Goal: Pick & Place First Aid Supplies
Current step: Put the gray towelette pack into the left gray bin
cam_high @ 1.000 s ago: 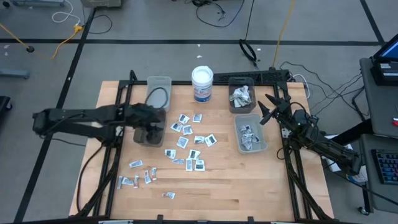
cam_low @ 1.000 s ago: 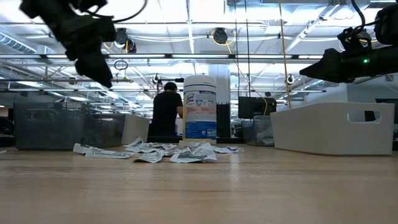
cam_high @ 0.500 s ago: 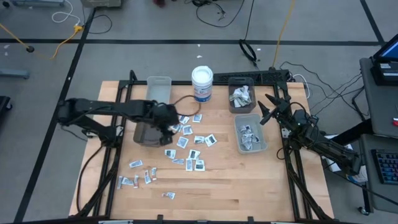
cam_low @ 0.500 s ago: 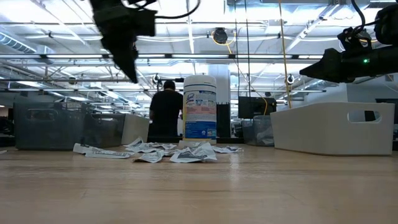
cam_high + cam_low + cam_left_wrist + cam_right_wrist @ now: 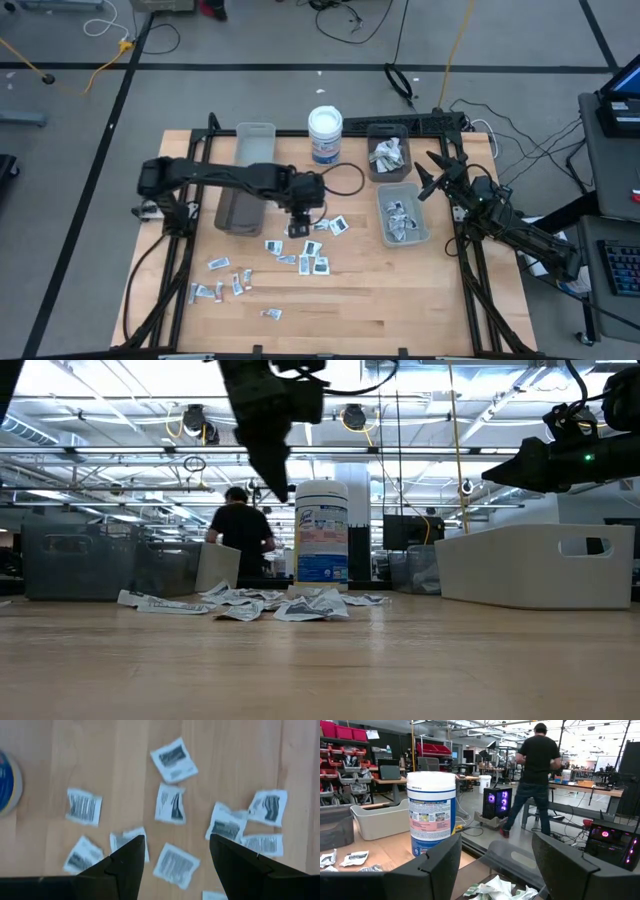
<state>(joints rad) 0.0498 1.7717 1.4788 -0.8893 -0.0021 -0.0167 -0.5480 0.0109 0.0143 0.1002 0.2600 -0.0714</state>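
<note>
Small flat white printed first-aid packets (image 5: pixel 300 245): most loose mid-table; some already in two grey plastic bins (image 5: pixel 403 214) at right. Sorting partly done. Left gripper (image 5: pixel 300 222): fingers apart, empty, above the scatter. Right gripper (image 5: pixel 432 172): fingers apart, empty, idle beside the bins.

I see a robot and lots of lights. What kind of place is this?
Probably a robot lab or workshop. Two robot arms work at a wooden table, red storage bins fill shelves, and a person stands among desks with computers.
</note>
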